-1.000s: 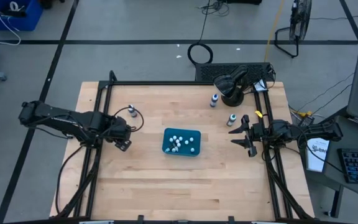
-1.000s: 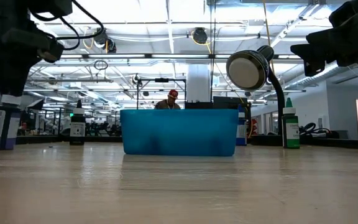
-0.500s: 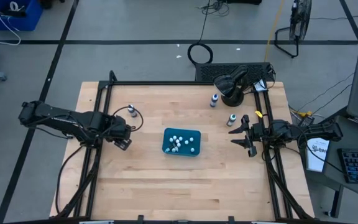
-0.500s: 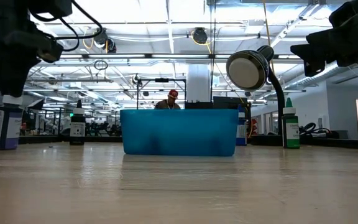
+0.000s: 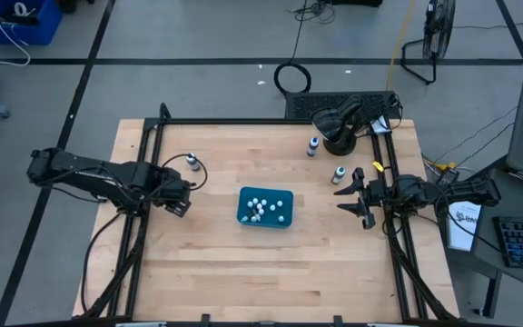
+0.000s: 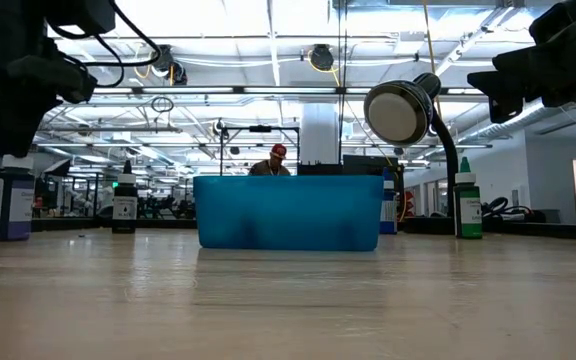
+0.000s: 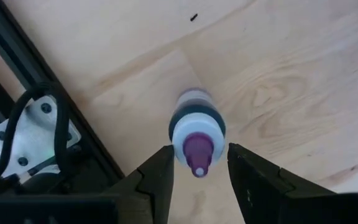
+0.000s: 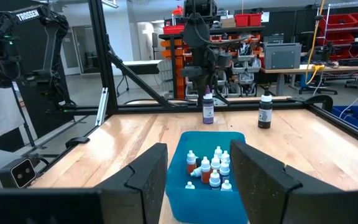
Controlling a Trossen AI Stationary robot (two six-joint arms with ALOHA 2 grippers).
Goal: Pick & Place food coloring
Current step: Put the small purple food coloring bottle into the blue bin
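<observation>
A dark bottle with a purple label, white collar and purple tip (image 7: 196,134) stands upright on its base at the table's left (image 6: 10,205), also seen in the right wrist view (image 8: 207,107). My left gripper (image 7: 197,165) hangs right above it (image 5: 179,205), open, its fingers on either side of the purple tip with a gap each side. Several tiny white-capped dropper bottles (image 5: 263,209), some reddish (image 8: 210,168), lie in the teal tray (image 5: 241,209) at the centre. My right gripper (image 5: 352,198) is open and empty at the table's right, level and facing the tray.
Three more dark bottles stand on the table: one far left (image 5: 192,162), two far right (image 5: 313,145) (image 5: 339,173). A black round object with cable (image 5: 339,127) stands at the back right. Black frame rails (image 5: 143,218) run along both sides. A person (image 6: 278,160) sits far behind.
The purple-labelled bottle, slightly tilted a second ago, now stands upright on the table. My left gripper stays over it, shifted only slightly. My right gripper has kept still.
</observation>
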